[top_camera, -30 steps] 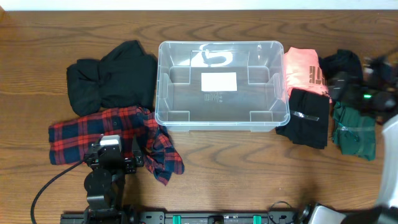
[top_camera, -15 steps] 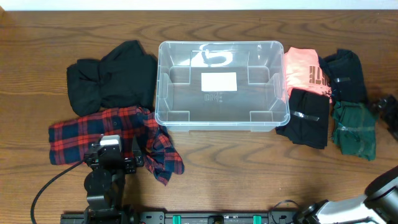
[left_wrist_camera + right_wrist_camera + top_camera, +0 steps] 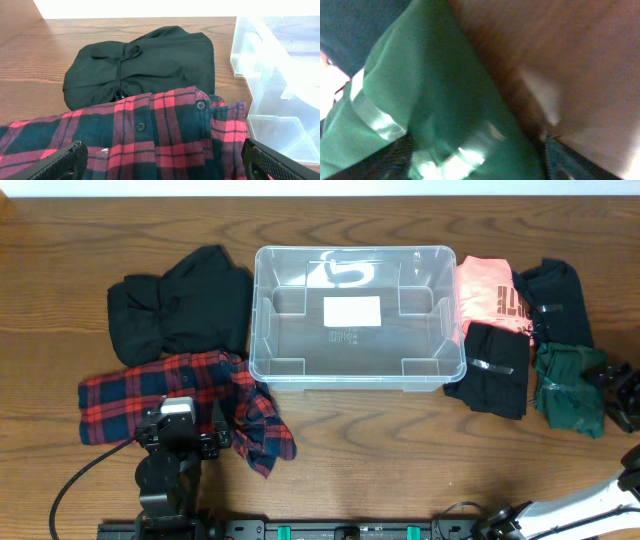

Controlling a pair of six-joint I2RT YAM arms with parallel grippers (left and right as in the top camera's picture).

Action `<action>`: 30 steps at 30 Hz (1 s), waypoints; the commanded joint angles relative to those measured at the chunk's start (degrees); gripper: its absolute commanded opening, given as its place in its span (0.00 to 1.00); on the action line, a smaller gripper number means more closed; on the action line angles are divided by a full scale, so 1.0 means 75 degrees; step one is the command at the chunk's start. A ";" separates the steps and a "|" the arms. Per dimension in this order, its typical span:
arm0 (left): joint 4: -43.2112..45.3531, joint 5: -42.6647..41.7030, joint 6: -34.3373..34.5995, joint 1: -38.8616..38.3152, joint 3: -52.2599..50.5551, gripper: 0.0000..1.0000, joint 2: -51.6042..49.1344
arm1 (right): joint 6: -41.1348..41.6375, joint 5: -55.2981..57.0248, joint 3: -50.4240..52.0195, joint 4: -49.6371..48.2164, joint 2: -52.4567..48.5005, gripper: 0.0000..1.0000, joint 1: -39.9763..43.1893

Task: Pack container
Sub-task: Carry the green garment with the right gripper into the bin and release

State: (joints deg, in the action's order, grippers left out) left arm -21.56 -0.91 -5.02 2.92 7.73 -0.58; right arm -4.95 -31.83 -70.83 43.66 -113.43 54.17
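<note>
The container (image 3: 262,330) is a clear plastic bin with a white label on its base, standing at the table's middle with nothing in it. Its corner shows in the left wrist view (image 3: 272,95). My left gripper (image 3: 181,432) is open above the red plaid shirt (image 3: 150,390), its fingers wide apart over the cloth (image 3: 165,135). My right gripper (image 3: 612,385) is at the far right edge, against the green garment (image 3: 565,385). In the blurred right wrist view the green cloth (image 3: 445,100) lies between its open fingers (image 3: 395,157).
A black garment (image 3: 180,305) lies left of the bin, also in the left wrist view (image 3: 145,62). Right of the bin lie a pink shirt (image 3: 485,290), a folded black garment (image 3: 492,370) and a dark one (image 3: 555,295).
My right arm has swung from over the dark garments at the back right, out towards the edge, and come down beside the green garment. The left arm has not moved.
</note>
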 commanded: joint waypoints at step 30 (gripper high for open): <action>0.0006 0.0058 -0.0128 0.0038 -0.0172 0.98 0.0052 | 0.4654 -0.0866 -0.0411 -0.0781 0.6222 0.01 -0.5791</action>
State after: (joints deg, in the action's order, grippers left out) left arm -21.56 -0.91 -5.02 2.90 7.73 -0.58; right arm 18.63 -48.56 -73.45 38.70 -68.01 19.20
